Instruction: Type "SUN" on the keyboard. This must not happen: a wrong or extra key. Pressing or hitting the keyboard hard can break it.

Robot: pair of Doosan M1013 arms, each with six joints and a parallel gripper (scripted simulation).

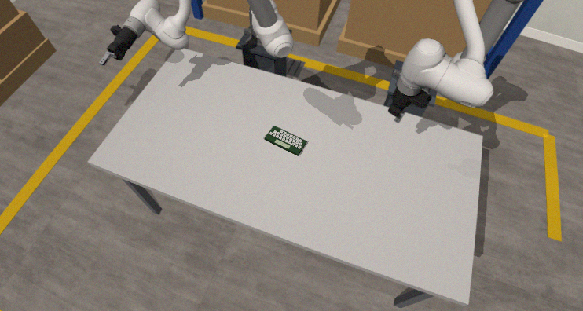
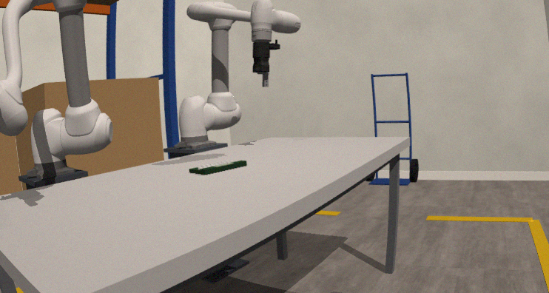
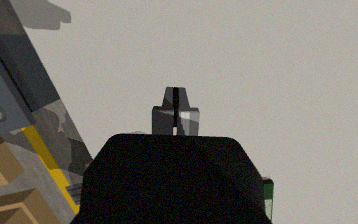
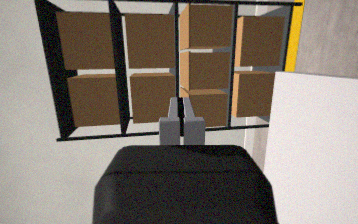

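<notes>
The dark green keyboard [image 1: 285, 140] [image 2: 224, 169] with white keys lies flat near the middle of the table [image 1: 244, 178] [image 2: 172, 214]. Its edge shows at the lower right of the left wrist view [image 3: 268, 190]. Key letters are too small to read. My left gripper [image 1: 398, 119] [image 2: 265, 86] [image 3: 175, 99] is shut and empty, points down and hangs high above table level, to the keyboard's right in the top view. My right gripper [image 1: 101, 62] [image 4: 180, 109] is shut and empty, beyond the table's left end in the top view, and out of view in the exterior view.
Large cardboard boxes [image 1: 261, 2] [image 2: 115, 118] and blue rack posts [image 1: 514, 31] [image 2: 169, 79] stand behind the arms. Another rack of boxes [image 4: 88, 40] fills much of the right wrist view. A blue hand truck [image 2: 391, 120] stands beyond the table's far end.
</notes>
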